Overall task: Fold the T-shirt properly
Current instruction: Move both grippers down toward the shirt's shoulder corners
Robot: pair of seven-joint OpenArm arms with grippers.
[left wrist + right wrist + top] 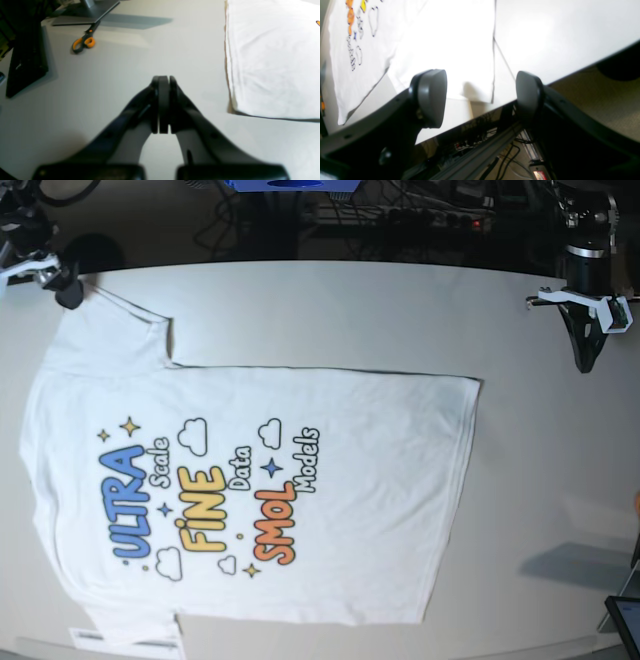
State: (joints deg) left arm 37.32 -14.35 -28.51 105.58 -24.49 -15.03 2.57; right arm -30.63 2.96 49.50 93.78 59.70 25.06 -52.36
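T-shirt (250, 500) lies flat, print side up, over the left and middle of the desk (540, 480) in the base view. Its long axis runs along the desk's length: hem toward the right, collar end at the left edge. The lettering reads sideways from that camera. One sleeve (110, 335) reaches toward the far left corner; the other sleeve lies spread out toward the near left corner.

Only the base view gives the whole print. My left wrist camera catches just the white hem stretch of the shirt (272, 57), with a sliver of orange at the frame's edge. My right wrist camera shows the sleeve (445, 47) and part of the print, blurred.

My right pincer (480, 97) is spread wide and holds nothing; it hangs over the desk's edge by the sleeve's end. In the base view it sits at the far left corner (62, 285).

My left pincer (163, 105) is pressed together, empty, over bare desk well apart from the hem; base view puts it near the far right corner (588, 345).

Left wrist camera alone shows orange-handled scissors (83, 42) beside a grey monitor base (87, 12).
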